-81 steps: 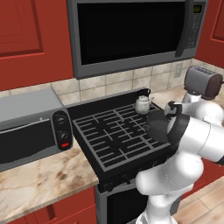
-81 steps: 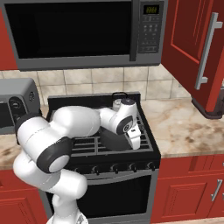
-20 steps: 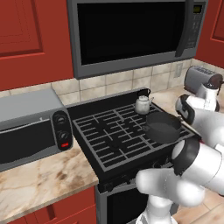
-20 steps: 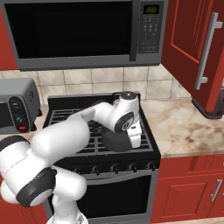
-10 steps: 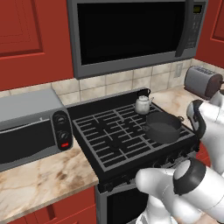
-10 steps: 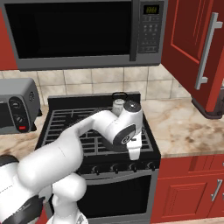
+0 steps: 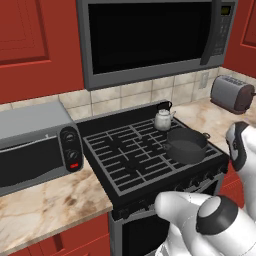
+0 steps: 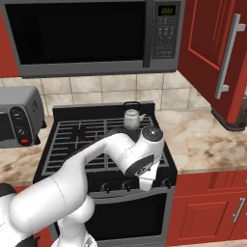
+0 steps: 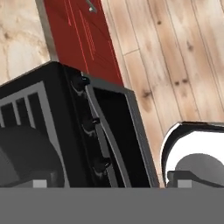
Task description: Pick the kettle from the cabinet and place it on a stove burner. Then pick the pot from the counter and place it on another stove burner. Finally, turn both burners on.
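White arm (image 8: pixel 120 154) bends low over stove front edge, near right corner; gripper (image 8: pixel 147 185) hangs just before knobs (image 9: pixel 94 124), jaws spread fully, holding nothing. Black stove (image 7: pixel 130 165) between counter stretches. Pot (image 7: pixel 186 145) sits on front-right burner, near stove's right edge. Kettle (image 7: pixel 163 119) stands upright on back-right burner, just behind pot, apart from it. Beige counter (image 8: pixel 202 140) right of stove; toaster (image 7: pixel 231 93) at its far end. Toaster oven (image 7: pixel 35 145) on left counter.
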